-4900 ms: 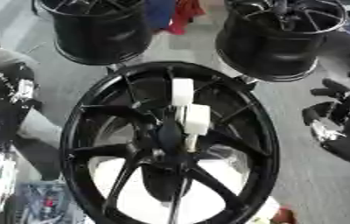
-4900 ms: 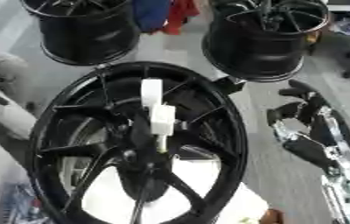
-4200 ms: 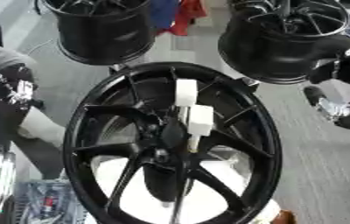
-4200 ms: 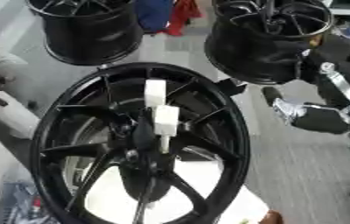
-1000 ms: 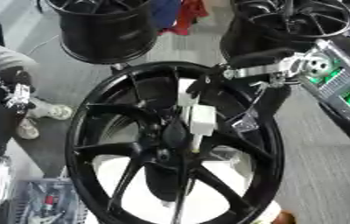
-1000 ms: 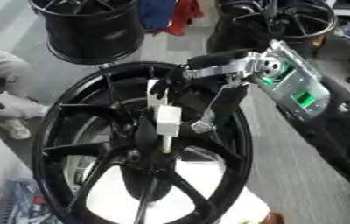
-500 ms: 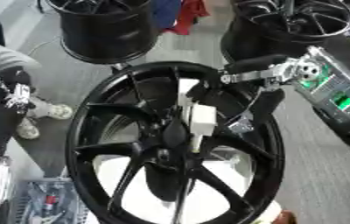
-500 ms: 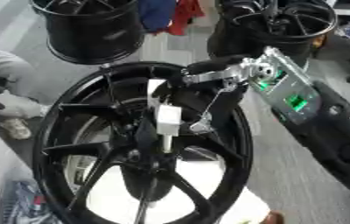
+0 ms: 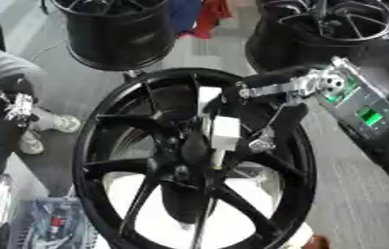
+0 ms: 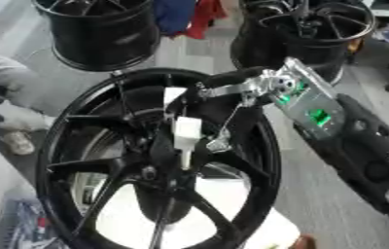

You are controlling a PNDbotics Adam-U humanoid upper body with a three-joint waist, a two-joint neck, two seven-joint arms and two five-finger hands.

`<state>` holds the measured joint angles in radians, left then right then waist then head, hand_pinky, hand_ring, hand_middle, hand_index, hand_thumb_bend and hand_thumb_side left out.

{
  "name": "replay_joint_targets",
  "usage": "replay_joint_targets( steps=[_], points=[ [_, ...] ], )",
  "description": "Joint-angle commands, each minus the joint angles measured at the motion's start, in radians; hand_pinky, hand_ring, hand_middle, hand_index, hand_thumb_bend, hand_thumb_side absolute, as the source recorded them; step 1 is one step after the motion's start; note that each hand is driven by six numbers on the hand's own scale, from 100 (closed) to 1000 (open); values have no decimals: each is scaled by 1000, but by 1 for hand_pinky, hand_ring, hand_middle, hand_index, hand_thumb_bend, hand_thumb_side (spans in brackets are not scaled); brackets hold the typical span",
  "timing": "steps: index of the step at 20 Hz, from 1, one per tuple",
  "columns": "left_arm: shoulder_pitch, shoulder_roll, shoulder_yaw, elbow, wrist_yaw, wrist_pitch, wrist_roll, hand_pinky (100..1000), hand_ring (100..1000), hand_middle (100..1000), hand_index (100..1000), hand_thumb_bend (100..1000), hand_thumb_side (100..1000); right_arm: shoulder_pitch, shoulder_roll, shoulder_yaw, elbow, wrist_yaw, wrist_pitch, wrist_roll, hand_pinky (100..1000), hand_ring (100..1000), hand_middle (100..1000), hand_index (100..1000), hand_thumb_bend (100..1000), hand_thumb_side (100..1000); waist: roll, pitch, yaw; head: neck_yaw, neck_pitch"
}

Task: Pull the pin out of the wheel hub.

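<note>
The large black wheel [image 9: 189, 160] lay flat, filling the middle of the view, and everything else is placed against it. Two more rims [image 9: 117, 29] sat beyond its far edge. The right hand [image 9: 274, 90] reached across the wheel's upper right rim, its fingers [image 9: 262, 78] extended toward the hub; whether they had closed on anything could not be told. The white pin [image 9: 219, 133], with a paler tab above it, stuck out of the hub just above the wheel's centre, close beside the fingertips. The risk, as I judged it, was a pull off the pin's axis, which could jam it or rock the wheel. The left hand was partly visible at the far left edge.
</note>
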<state>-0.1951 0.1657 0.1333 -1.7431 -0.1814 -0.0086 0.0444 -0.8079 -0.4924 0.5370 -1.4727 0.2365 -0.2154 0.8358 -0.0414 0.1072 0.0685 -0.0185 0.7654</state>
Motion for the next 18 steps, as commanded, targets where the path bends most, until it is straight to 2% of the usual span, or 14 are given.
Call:
replay_joint_targets(
  steps=[1, 12, 18],
  points=[
    [-14, 10, 0, -19, 0, -2, -4, 449, 612, 638, 782, 224, 600, -13, -3, -4, 3, 6, -6, 5, 780, 790, 811, 957, 307, 324, 4, -10, 1, -2, 5],
    [-14, 9, 0, -19, 0, -2, -4, 449, 612, 638, 782, 223, 600, -18, 10, -1, 9, 15, -12, 7, 719, 743, 789, 948, 294, 321, 2, -10, 3, -3, 5],
    [-14, 9, 0, -18, 0, -2, -4, 449, 612, 638, 782, 224, 600, -22, 16, 0, 1, 22, -12, -5, 636, 654, 752, 924, 278, 311, 2, -10, 3, -3, 5]
  ],
)
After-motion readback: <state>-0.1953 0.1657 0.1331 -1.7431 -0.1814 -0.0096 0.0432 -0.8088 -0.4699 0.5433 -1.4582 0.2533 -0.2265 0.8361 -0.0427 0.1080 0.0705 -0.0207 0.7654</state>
